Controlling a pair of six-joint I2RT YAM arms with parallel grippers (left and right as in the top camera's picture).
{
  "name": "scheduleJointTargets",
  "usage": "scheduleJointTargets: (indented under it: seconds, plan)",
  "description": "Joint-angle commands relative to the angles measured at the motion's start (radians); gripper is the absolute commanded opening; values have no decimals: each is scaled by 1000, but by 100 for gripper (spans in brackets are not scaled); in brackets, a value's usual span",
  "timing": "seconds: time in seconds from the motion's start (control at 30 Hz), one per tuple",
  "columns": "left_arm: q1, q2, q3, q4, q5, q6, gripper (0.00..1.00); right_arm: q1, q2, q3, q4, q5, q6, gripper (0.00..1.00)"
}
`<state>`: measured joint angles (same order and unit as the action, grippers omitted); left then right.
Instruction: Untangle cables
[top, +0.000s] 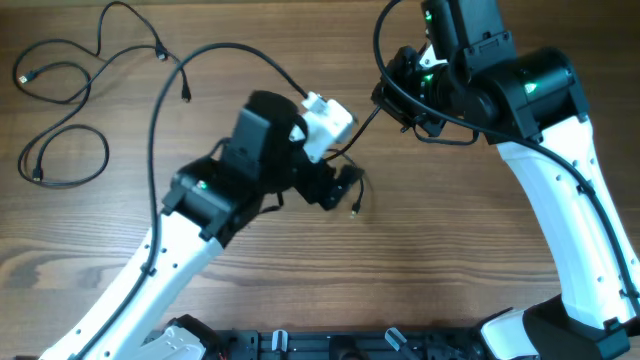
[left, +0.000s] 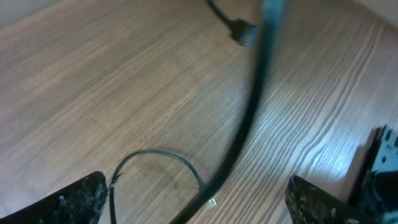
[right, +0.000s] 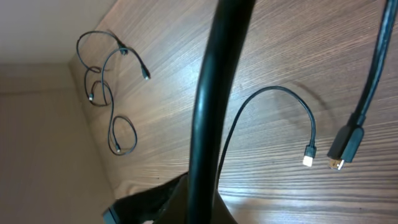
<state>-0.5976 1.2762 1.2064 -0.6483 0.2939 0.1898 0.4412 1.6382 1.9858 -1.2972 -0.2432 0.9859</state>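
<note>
My right gripper (top: 397, 100) is raised at the back right. In the right wrist view its jaws (right: 202, 202) are shut on a black cable (right: 208, 93) that runs taut up the picture toward my left gripper (top: 345, 190). My left gripper (left: 199, 208) is open well above the table. The same black cable (left: 245, 118) crosses between its fingers, beside a thin loop (left: 158, 154) with a gold tip (left: 212, 202). Two plug ends (right: 309, 158) (right: 339, 155) show below the right wrist. More thin cables (top: 60, 150) lie looped at the far left.
The left arm's own thicker wire (top: 165, 100) arcs over the table to its white wrist camera (top: 325, 120). The looped cables also show in the right wrist view (right: 109, 93) near the table's far edge. A loose plug (left: 245, 34) lies ahead of the left gripper.
</note>
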Motion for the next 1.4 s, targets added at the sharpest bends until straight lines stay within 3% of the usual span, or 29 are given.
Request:
scheduleJointTargets:
  seconds: [0.0,0.13,0.27,0.37,0.63,0.7,1.03,1.07,1.13,1.2,1.27,1.37]
  plan:
    - [-26,-6,4,29,-162,64,91,-2,13,17,1,-56,-44,4]
    - [-27,-6,4,33,-185,64,86,-2,13,17,-6,-58,-44,4]
    - [-27,-6,4,32,-186,64,62,-2,13,17,-6,-58,-44,4]
    - [-27,-6,4,32,-186,64,57,-2,13,17,-6,-58,-43,5]
    - [-27,-6,4,24,-171,34,22,-2,13,17,-5,-81,-40,4]
    - [-27,-6,4,24,-168,34,4,-2,13,17,-5,-81,-40,4]
    - [-27,-6,4,24,-169,5,4,-2,13,17,-5,-96,-43,13]
    - [-27,-6,4,24,-169,4,4,-2,13,17,-5,-96,-43,19]
    - [-26,-6,4,24,-169,4,4,-2,13,17,-6,-96,-44,53]
    - [-26,-6,4,24,-169,-4,4,-2,13,17,-6,-96,-53,79]
    - [-26,-6,4,25,-173,-42,4,-2,13,17,-6,-96,-70,93]
    - [3,-6,4,25,-174,-100,4,-2,13,17,-5,-95,-70,99]
